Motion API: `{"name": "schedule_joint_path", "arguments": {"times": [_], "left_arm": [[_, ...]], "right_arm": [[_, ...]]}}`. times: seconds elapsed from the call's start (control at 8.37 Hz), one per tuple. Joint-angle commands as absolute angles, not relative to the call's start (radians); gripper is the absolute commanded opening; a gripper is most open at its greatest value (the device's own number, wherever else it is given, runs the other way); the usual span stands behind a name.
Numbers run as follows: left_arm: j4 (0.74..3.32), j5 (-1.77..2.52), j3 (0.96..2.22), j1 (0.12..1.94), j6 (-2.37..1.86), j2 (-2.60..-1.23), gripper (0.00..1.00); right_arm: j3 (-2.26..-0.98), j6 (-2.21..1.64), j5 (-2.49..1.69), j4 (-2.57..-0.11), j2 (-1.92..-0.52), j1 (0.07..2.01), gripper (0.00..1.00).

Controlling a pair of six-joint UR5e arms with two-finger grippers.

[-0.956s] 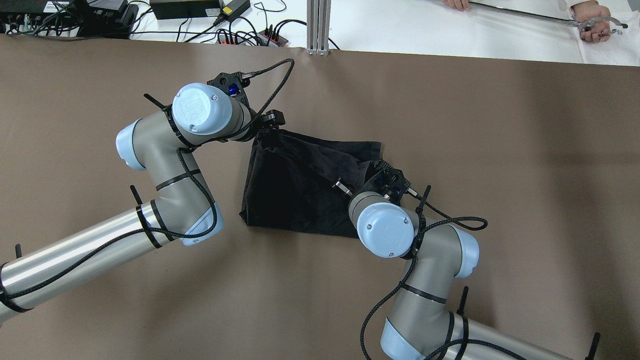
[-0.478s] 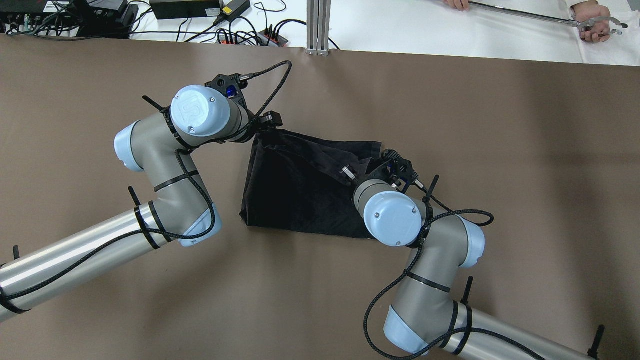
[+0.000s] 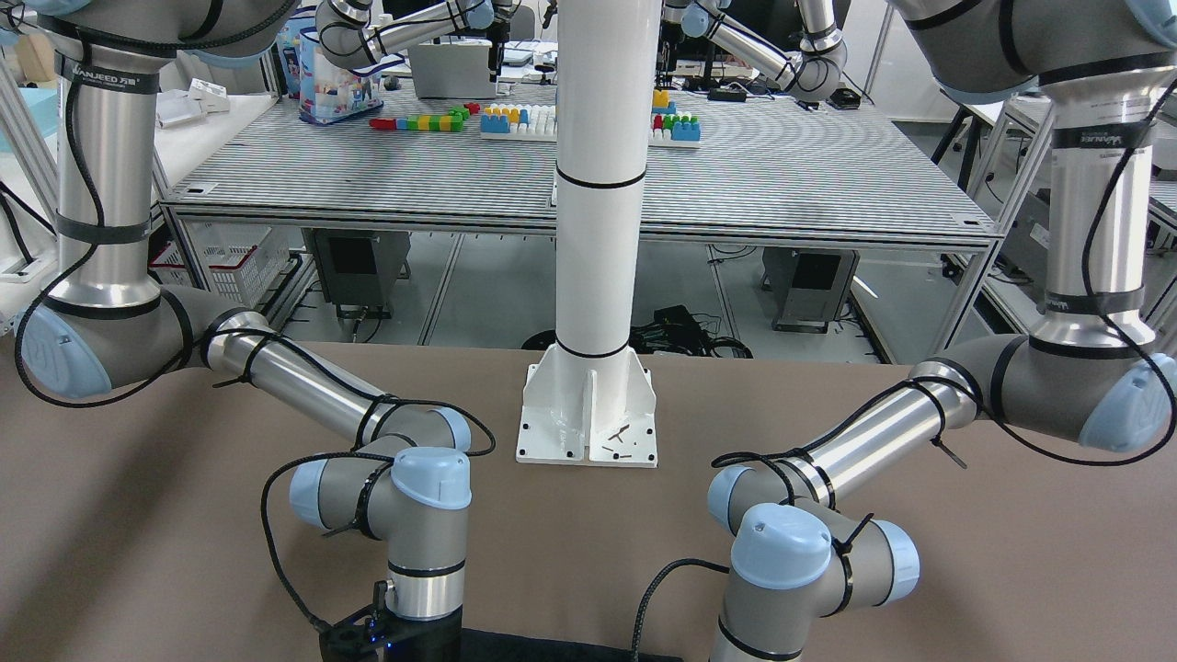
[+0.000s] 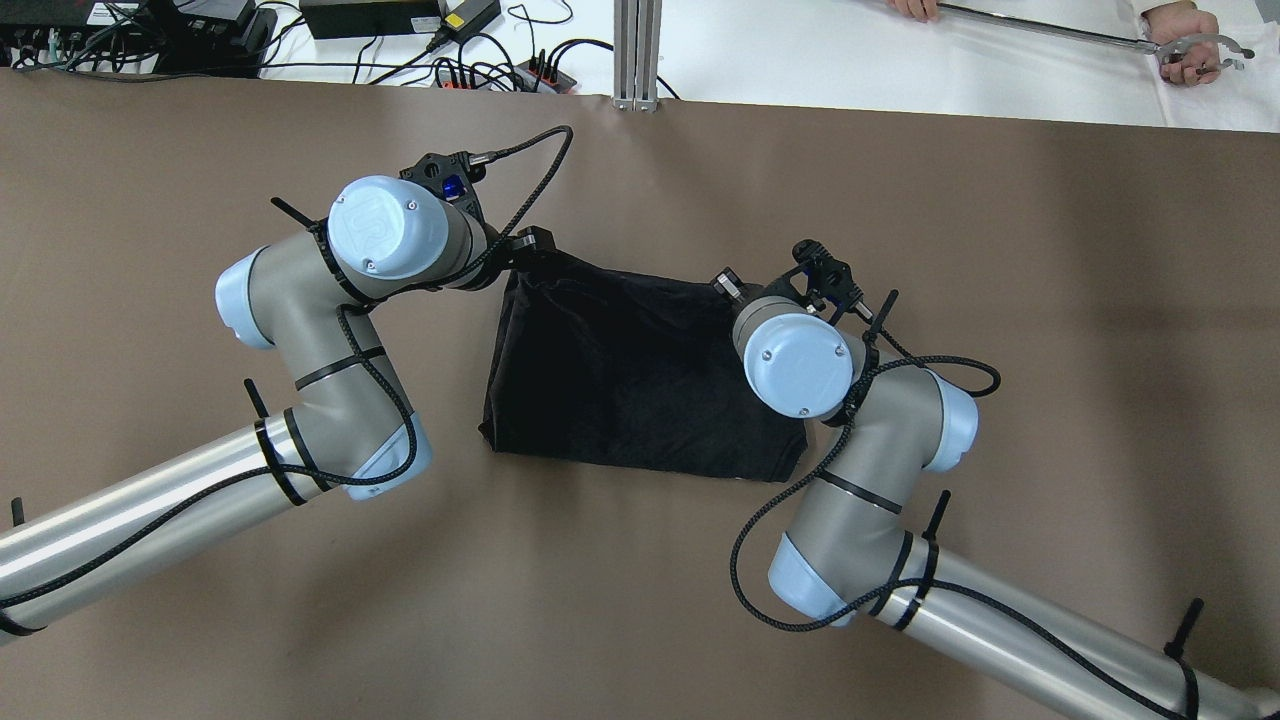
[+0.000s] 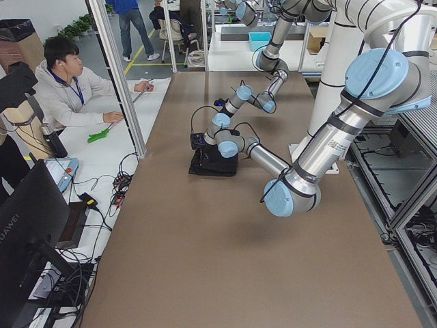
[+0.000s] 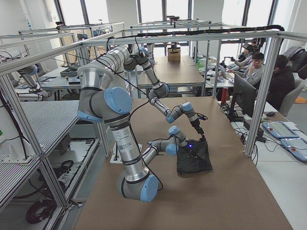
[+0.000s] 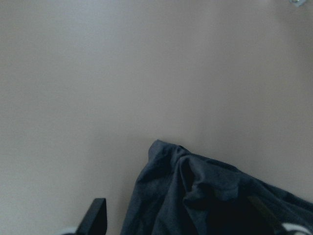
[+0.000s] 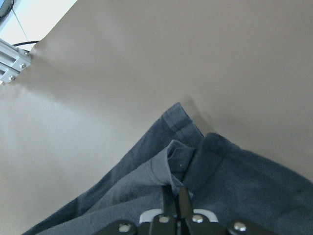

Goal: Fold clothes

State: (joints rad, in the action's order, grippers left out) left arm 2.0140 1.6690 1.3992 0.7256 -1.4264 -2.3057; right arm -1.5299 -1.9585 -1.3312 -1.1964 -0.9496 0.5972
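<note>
Left arm: in the overhead view you see it reach in from the lower left, with the elbow folded. The left gripper (image 4: 527, 243) sits at the far left corner of the black garment (image 4: 640, 380).
Right arm: it enters from the lower right and bends back on itself, so its wrist hangs over the far right corner of the garment.
Garment: it lies in the middle of the brown table (image 4: 1000, 300), between the two wrists. The near edge is flat on the table, and the far left corner lies loose below the open left gripper.
Overhead view only: it gives you most of the outline of the cloth, but the right wrist hides the fingers of the right gripper.
Front view only: it shows both folded elbows, one on each side of the white pillar (image 3: 598, 230). Of the garment there is only a thin dark strip at the bottom edge.
Left gripper: in its wrist view one finger (image 7: 95, 218) stands far off the middle and bunched cloth fills the space beside it. The other finger is only faint against the dark fabric, but the gripper is wide open and grips nothing.
Right gripper (image 8: 175, 193): its wrist view shows the two tips pressed together on a fold of the garment – a firm pinch, near the hemmed corner.
</note>
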Motion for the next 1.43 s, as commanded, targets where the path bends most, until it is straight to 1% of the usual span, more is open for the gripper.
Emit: {"name": "schedule_joint_path", "arguments": {"times": [0.0, 0.12, 0.24, 0.36, 0.48, 0.6, 0.72, 0.84, 0.96, 1.08, 1.31], "left_arm": [[2.013, 1.671, 1.471, 0.726, -1.424, -2.24, 1.0], [2.013, 1.671, 1.471, 0.724, -1.424, -2.238, 1.0], [2.013, 1.672, 1.474, 0.724, -1.424, -2.238, 1.0], [2.013, 1.678, 1.474, 0.724, -1.42, -2.24, 1.0], [2.013, 1.681, 1.476, 0.726, -1.417, -2.238, 1.0], [2.003, 1.689, 1.514, 0.727, -1.414, -2.223, 1.0], [2.002, 1.747, 1.56, 0.756, -1.399, -2.18, 1.0], [2.0, 1.797, 1.636, 0.797, -1.309, -2.09, 1.0], [2.0, 1.827, 1.72, 0.846, -1.158, -1.959, 1.0], [2.0, 1.835, 1.767, 0.898, -1.008, -1.845, 1.0], [1.978, 1.859, 1.792, 1.027, -0.796, -1.729, 1.0]], "right_arm": [[-1.289, -1.918, -1.286, -1.082, -0.842, 0.632, 0.09], [-1.257, -1.904, -1.275, -1.051, -0.842, 0.638, 0.67], [-1.258, -1.788, -1.281, -1.048, -0.841, 0.646, 0.92], [-1.264, -1.682, -1.293, -1.046, -0.839, 0.655, 0.94], [-1.308, -1.555, -1.342, -1.046, -0.853, 0.667, 0.94], [-1.372, -1.44, -1.442, -1.043, -0.897, 0.686, 0.94], [-1.432, -1.364, -1.515, -1.049, -0.954, 0.718, 0.94], [-1.495, -1.241, -1.582, -1.054, -1.035, 0.762, 0.94], [-1.534, -1.074, -1.671, -1.058, -1.116, 0.816, 0.94], [-1.534, -0.926, -1.736, -1.057, -1.176, 0.869, 0.94], [-1.584, -0.649, -1.746, -1.063, -1.314, 0.996, 0.94]]}}
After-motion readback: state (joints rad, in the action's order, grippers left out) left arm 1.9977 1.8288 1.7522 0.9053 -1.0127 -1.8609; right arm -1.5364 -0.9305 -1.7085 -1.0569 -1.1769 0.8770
